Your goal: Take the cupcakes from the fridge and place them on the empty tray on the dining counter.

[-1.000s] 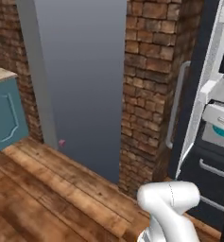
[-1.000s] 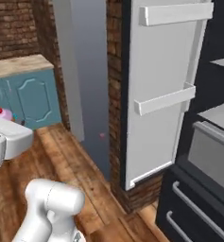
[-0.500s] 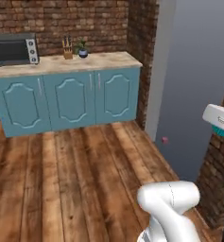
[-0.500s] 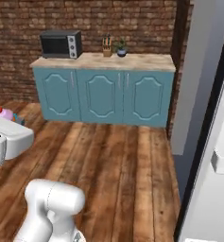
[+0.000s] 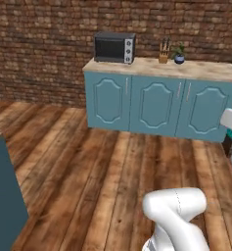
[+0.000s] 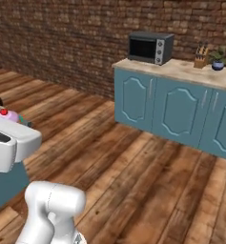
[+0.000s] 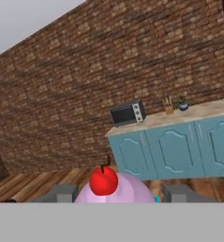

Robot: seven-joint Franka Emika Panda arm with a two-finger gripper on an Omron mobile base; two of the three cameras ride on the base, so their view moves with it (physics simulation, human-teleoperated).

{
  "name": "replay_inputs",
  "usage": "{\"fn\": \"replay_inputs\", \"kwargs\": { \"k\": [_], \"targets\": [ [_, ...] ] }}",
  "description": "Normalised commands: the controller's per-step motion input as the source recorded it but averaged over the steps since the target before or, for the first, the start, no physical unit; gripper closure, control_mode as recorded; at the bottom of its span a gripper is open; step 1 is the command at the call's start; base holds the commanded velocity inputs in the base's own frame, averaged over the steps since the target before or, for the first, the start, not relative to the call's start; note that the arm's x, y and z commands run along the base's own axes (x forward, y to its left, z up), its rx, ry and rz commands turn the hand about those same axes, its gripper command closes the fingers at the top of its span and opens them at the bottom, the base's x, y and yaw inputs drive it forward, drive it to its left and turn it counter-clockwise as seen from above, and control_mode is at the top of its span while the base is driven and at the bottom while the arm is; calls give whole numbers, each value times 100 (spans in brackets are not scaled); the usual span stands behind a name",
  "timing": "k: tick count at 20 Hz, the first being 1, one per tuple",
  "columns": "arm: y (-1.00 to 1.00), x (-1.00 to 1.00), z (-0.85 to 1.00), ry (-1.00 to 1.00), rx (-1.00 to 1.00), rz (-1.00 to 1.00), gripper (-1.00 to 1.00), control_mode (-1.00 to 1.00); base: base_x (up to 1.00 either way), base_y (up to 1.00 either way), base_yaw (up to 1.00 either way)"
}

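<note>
A plank wood floor (image 5: 73, 166) runs to a red-brown brick wall (image 5: 39, 44), and against that wall stands a teal cabinet (image 5: 156, 105) with three arched doors and a pale tabletop (image 5: 196, 68). On the tabletop a dark microwave (image 5: 114, 47) sits at the left end, with a knife block (image 5: 163, 57) and a small potted plant (image 5: 179, 55) near the back edge further right. In the left base view a teal corner of another counter (image 5: 2, 196) shows at the lower left. The cupcake (image 7: 114, 188) has pink frosting, a red cherry on top and a sliver of teal wrapper; in the hand view it sits between the two grey fingers (image 7: 61, 194) of the gripper (image 7: 118, 194), which is closed on it, and in the right base view it rides above the white hand at the left edge (image 6: 9, 115). Half a second ago the cabinet lay further off to the side beside a grey panel; the whole scene has since swung, so the camera has turned.
</note>
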Motion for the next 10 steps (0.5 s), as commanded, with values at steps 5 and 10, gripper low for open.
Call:
{"fn": "replay_inputs", "kwargs": {
  "k": [5,10],
  "targets": [
    [0,0,0,0,0,0,100,100,100,0,16],
    [0,0,0,0,0,0,100,100,100,11,20]
  ]
}}
